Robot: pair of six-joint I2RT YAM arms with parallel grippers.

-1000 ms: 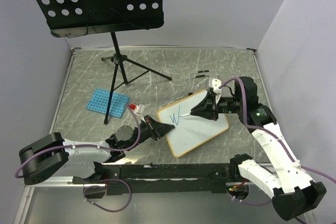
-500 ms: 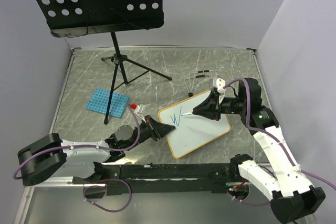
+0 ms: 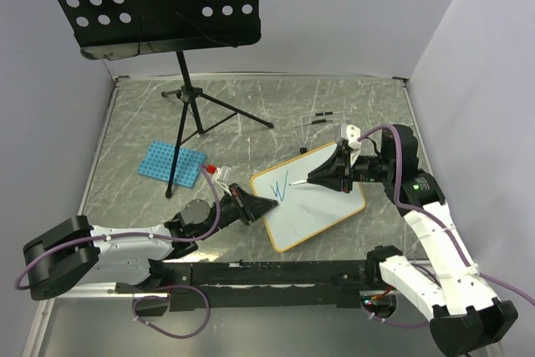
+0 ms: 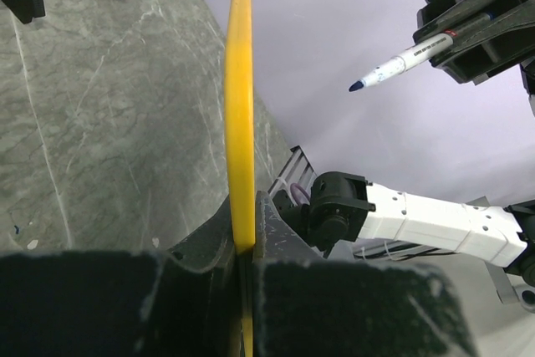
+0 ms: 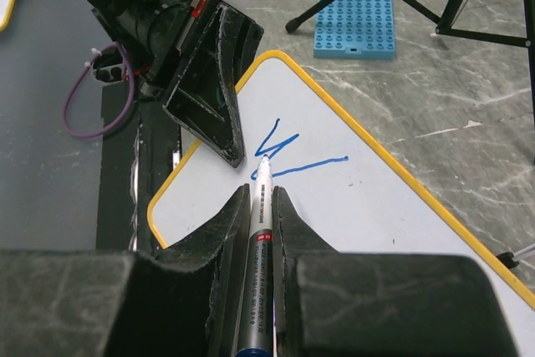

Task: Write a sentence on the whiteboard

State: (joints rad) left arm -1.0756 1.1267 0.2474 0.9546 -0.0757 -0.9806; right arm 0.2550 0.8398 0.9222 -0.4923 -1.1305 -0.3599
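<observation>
The whiteboard (image 3: 322, 211), white with a thin orange-yellow frame, lies tilted near the table's front middle. My left gripper (image 3: 266, 205) is shut on its left edge; the left wrist view shows the frame (image 4: 240, 106) edge-on between the jaws of this gripper (image 4: 247, 206). My right gripper (image 3: 322, 177) is shut on a grey marker (image 5: 261, 223) with a blue tip. A blue zigzag stroke (image 5: 284, 152) like a "W" is all the writing on the board (image 5: 359, 223). The marker (image 4: 401, 60) hangs a little off the board's surface, its tip over the stroke (image 3: 281, 186).
A black perforated music stand (image 3: 159, 2) on a tripod (image 3: 188, 94) fills the back left. A blue perforated rack (image 3: 171, 162) lies left of the board. A wire holder (image 3: 316, 123) stands behind the board.
My right gripper has barely moved with the marker, its tip still over the stroke. The left gripper keeps its hold on the board's edge.
</observation>
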